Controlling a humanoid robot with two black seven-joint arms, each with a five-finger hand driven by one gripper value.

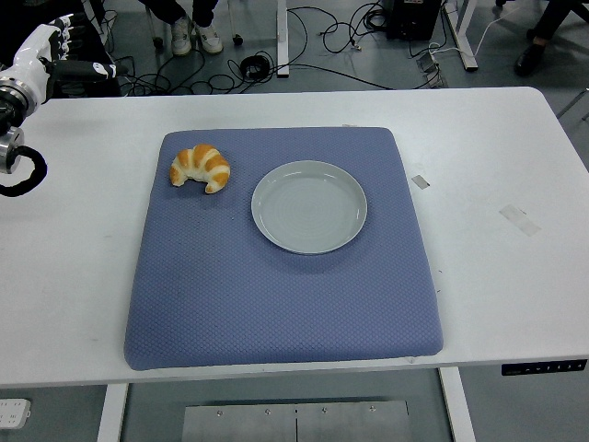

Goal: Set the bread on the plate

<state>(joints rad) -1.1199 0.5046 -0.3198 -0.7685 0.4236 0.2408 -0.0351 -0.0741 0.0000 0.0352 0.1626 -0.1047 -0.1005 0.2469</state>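
Croissant [201, 168] on blue mat [276, 295] beside empty plate [309, 207]; left hand [41, 55] finger pose indiscernible; cables [340, 28] behind table [497, 239].

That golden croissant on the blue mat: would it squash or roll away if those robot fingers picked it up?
The golden crescent-shaped croissant looks puffy and flaky, so it is probably light and would likely dent or shed crumbs under a hard squeeze. Its curved, flattish shape lies steady on the textured blue mat, so it seems unlikely to roll; a push would probably drag it.
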